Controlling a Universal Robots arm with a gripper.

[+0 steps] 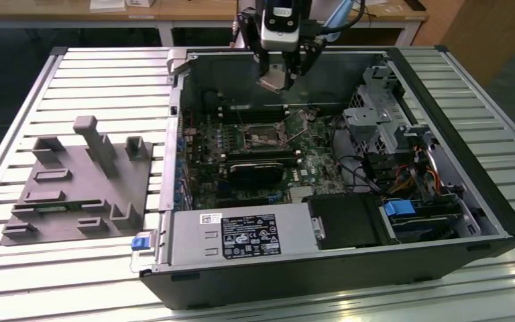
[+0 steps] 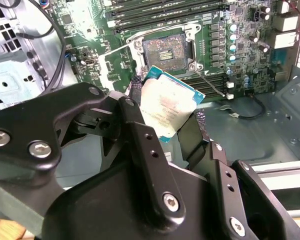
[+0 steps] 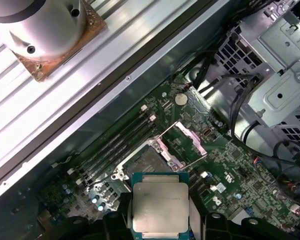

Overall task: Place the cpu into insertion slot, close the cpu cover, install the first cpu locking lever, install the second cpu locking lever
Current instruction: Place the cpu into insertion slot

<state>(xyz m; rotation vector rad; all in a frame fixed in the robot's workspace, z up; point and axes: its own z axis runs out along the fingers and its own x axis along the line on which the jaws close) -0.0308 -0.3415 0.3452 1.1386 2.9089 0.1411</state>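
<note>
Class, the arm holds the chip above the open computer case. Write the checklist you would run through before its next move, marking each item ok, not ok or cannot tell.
1. Grip: the black gripper is shut on the flat square silver-grey cpu: ok.
2. The square dark-centred insertion slot is empty: ok.
3. The thin silvery metal-frame cpu cover is swung open, off the slot: ok.
4. Chip orientation matches the slot: cannot tell.
5. Chip centred over the slot: cannot tell. In the exterior view it hangs high above the green circuit board.
</note>
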